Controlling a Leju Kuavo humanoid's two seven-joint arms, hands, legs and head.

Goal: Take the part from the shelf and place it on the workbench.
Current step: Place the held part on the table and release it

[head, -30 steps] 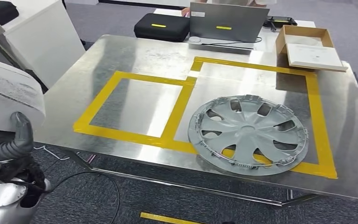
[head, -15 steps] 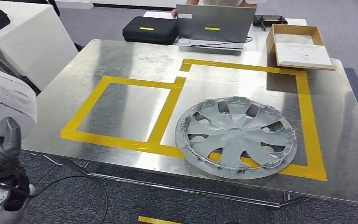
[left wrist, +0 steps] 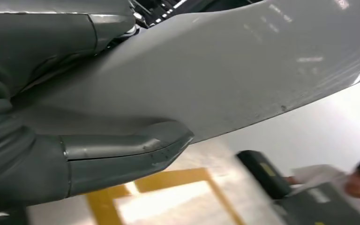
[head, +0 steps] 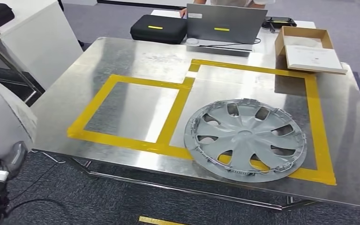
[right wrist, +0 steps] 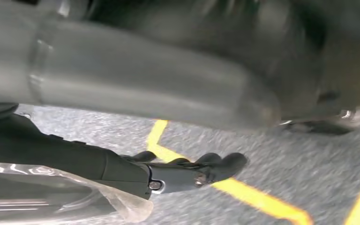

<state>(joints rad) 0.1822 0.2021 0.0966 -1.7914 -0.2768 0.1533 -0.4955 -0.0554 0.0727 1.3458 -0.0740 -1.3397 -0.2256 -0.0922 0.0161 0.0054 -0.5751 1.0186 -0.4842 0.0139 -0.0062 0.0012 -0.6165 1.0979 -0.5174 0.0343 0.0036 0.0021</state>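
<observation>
Grey, smooth, curved panel, the part (left wrist: 243, 70), sits in my left hand (left wrist: 51, 140): thumb pressed on one face, darker fingers on the other. In the head view it shows at the near left (head: 2, 119), off the near-left corner of the counter (head: 122, 51). Step in hand, I judge: carrying it to the counter; next move calls for lifting it over the edge and setting it in the left yellow tape box (head: 126, 110). A hubcap (head: 246, 139) fills the right box. My right hand (right wrist: 187, 171) hangs over the floor, fingers loosely apart, holding nothing
</observation>
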